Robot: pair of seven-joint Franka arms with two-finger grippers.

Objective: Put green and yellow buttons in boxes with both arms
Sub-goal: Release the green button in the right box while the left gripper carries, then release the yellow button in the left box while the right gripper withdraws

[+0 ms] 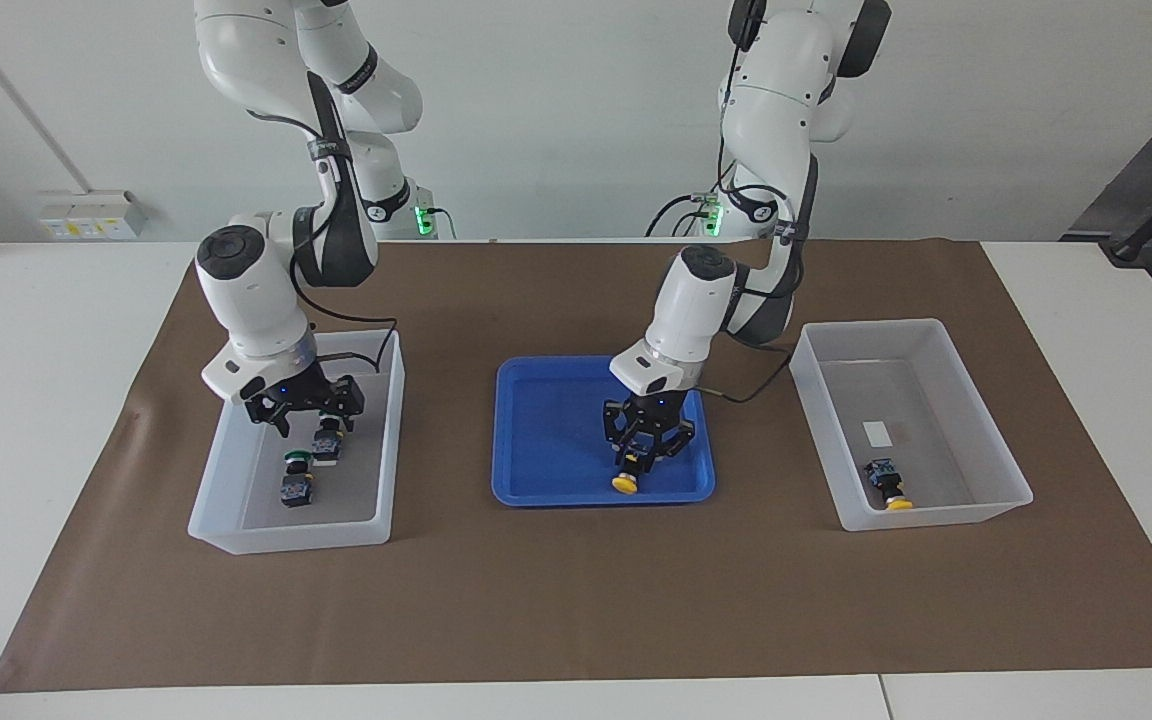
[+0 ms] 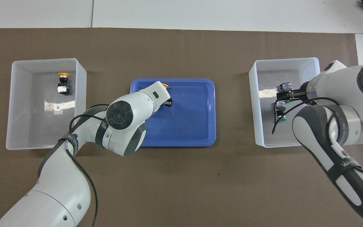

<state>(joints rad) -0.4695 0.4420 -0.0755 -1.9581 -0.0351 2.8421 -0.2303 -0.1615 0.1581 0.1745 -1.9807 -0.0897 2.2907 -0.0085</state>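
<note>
While our left gripper (image 1: pixel 642 462) sits down in the blue tray (image 1: pixel 546 440), clamped on a yellow button (image 1: pixel 626 480), our right gripper (image 1: pixel 308 418) stands wide in one box (image 1: pixel 381 440) — two green buttons (image 1: pixel 297 478) below. Farther out, the other box (image 1: pixel 946 515) holds a second yellow button (image 1: pixel 888 484).

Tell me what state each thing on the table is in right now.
Left end effector: shut on the yellow button in the blue tray.
Right end effector: open, in the green buttons' box.
Two green buttons: lying in that box.
Second yellow button: lying in other box.
</note>
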